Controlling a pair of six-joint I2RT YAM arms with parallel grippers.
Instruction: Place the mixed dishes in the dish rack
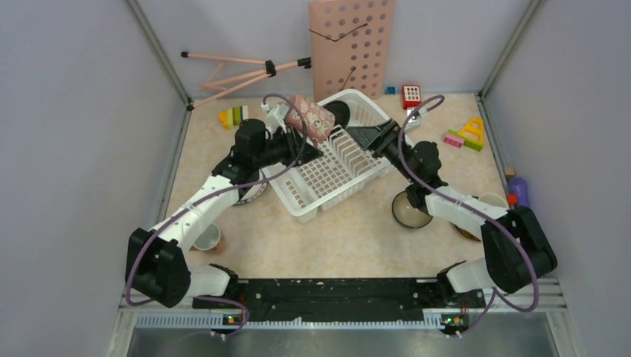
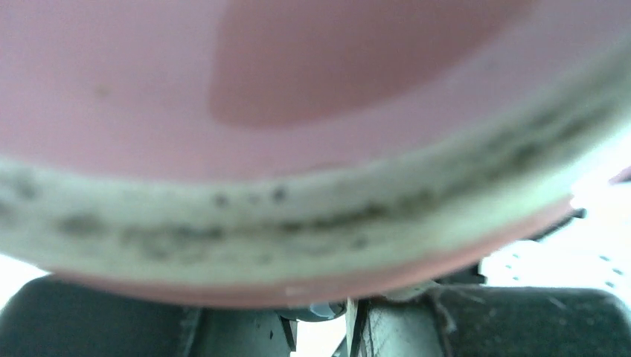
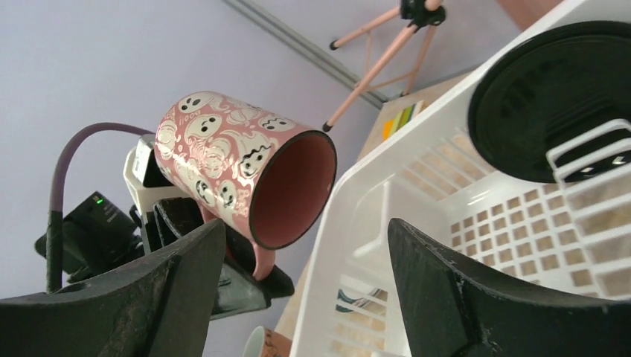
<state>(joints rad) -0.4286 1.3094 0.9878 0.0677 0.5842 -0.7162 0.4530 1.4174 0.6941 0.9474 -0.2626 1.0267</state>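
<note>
your left gripper (image 3: 253, 279) is pinched on the handle of the pink mug (image 3: 245, 175). the mug has a white ghost print and is tipped on its side, mouth toward your right gripper (image 3: 306, 238). in the top view the mug hangs over the far left corner of the dish rack (image 3: 417, 186), up above the rim. the left wrist view is mostly the mug's underside, blurred and filling the frame. your right gripper is spread wide with nothing between the fingers, over the rack's far right part and pointing at the mug. a black round dish (image 3: 558, 89) sits at the far end of the rack, just beside the white upright dividers (image 1: 350, 152). outside the rack, a bowl (image 1: 409, 212) is on the table under your right forearm and a cup (image 1: 208, 238) is by your left forearm. a plate (image 1: 251, 195) is half hidden under the left arm, next to the rack. a pink perforated board (image 1: 353, 41) is at the back wall, and toy blocks (image 1: 465, 135) are far right.
</note>
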